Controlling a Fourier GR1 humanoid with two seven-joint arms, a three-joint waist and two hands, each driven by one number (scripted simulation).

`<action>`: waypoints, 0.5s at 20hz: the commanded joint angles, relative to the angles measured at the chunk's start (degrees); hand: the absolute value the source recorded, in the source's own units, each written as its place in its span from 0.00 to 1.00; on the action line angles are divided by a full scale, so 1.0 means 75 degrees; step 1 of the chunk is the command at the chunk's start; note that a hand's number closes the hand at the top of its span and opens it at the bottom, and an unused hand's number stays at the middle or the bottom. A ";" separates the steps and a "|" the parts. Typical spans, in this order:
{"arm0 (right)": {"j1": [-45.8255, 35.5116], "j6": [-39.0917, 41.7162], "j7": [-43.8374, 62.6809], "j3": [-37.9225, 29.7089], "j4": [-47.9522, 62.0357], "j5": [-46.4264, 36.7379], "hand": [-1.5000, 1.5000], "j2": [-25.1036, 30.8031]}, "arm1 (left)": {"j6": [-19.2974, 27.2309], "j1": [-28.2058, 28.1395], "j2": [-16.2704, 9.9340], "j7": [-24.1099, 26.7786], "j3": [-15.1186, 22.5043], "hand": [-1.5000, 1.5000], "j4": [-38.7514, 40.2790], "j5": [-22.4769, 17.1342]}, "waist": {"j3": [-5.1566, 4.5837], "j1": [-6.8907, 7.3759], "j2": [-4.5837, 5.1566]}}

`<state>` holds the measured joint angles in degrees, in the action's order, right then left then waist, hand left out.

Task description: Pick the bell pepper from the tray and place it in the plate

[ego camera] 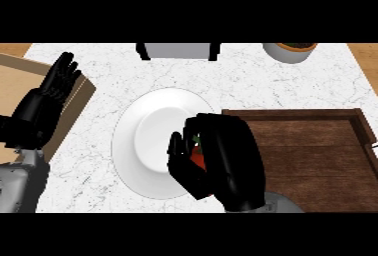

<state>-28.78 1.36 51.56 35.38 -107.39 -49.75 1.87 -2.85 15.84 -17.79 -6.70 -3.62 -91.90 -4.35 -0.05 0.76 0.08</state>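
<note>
While over plate (151, 135), right hand (225, 160) encloses bell pepper (198, 156).

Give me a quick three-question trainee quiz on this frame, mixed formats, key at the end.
1. True or false: the right hand is curled round the bell pepper.
2. The hand with the pepper is over: A) the wooden tray B) the white plate C) the bare counter
3. Fill in: the left hand rests open at the view's ____ edge.

Key: 1 true; 2 B; 3 left
</note>
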 commanded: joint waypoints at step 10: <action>-0.2497 -0.3202 -0.0468 0.0870 0.5468 0.1289 1.00 -0.0248 | -0.0116 -0.0003 0.0159 -0.0003 -0.0088 0.50 -0.0104 -0.0003 | 0.0003 0.0192 0.0042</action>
<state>-44.43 -14.67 50.73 39.40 -77.28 -43.12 0.20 -2.99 17.33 -16.83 -8.12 -3.61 -92.40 -3.74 -0.02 1.57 0.24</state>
